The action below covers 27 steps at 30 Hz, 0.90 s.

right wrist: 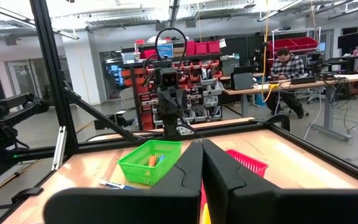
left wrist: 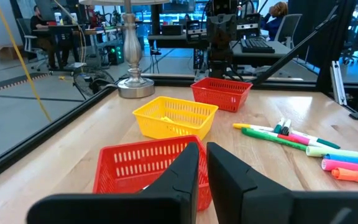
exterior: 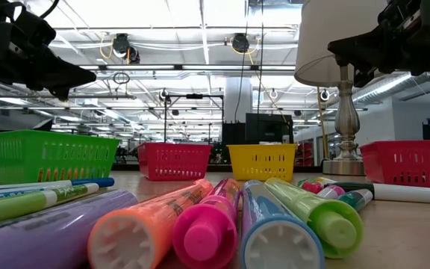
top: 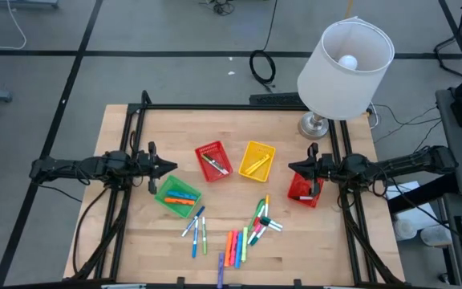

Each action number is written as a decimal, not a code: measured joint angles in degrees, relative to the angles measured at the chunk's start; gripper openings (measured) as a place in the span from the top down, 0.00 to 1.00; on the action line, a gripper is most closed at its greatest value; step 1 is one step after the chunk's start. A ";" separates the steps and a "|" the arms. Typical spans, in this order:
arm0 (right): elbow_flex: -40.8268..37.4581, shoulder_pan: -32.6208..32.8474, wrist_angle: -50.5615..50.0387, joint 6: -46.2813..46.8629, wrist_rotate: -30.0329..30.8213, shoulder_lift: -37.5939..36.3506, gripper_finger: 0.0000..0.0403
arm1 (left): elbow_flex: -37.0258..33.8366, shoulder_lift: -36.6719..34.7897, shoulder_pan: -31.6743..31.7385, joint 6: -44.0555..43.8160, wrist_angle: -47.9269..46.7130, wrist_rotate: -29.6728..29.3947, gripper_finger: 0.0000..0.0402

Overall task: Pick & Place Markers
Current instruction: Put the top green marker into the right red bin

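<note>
Four mesh baskets sat on the tabletop [top: 135,241] in the high view: a green basket [top: 178,196], a red basket [top: 213,160], a yellow basket [top: 257,160] and a second red basket [top: 303,190]. Loose markers [top: 235,245] lay scattered along the near edge, with others inside the green, first red and yellow baskets. The left tool [top: 167,167] hovered above the green basket's corner, the right tool [top: 298,168] over the second red basket. In the low view, marker caps filled the foreground. The left wrist view showed its fingers [left wrist: 182,177] nearly together, holding nothing. The right wrist view showed its fingers [right wrist: 188,171] fully closed, empty.
</note>
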 joint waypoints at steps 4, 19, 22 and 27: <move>0.02 0.01 0.00 0.24 0.00 0.00 1.00 | 0.00 0.00 0.00 0.00 0.00 0.00 0.91; -0.01 0.01 0.44 0.36 0.07 0.00 1.00 | 0.00 0.00 0.00 0.00 0.00 0.00 0.91; 0.02 0.01 0.44 1.48 0.02 0.00 1.00 | 0.00 0.00 -0.01 0.00 0.00 0.00 0.91; 0.02 0.01 -0.17 1.27 0.09 0.02 1.00 | 0.00 0.00 0.00 0.00 0.02 0.00 0.91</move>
